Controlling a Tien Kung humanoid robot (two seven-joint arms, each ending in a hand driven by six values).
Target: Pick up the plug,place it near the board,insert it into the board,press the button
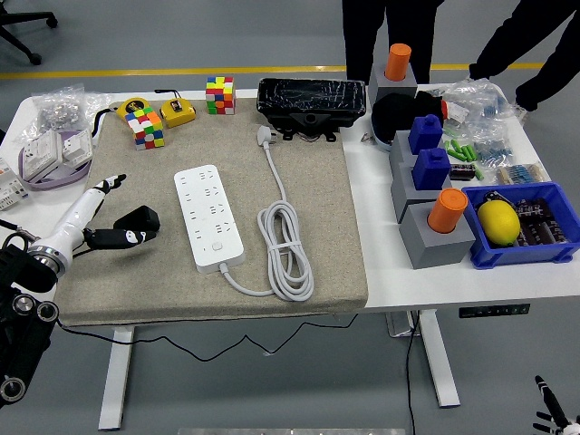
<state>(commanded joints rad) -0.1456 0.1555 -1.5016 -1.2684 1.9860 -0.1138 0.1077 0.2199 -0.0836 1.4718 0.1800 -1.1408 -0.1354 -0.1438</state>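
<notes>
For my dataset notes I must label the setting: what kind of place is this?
Probably a robotics lab or test workshop. A white adjustable table stands on grey floor with a yellow line, holding test items: a power strip, Rubik's cubes and a blue parts bin.

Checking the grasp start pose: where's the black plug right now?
In the head view, the plug lies on the mat's left part, left of the power strip, right by the left hand's open fingers.

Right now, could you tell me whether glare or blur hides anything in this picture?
Head view: even lighting, soft shadows, sharp focus; glare only on the wrapped black box; the white power strip and black plug read clearly.
</notes>
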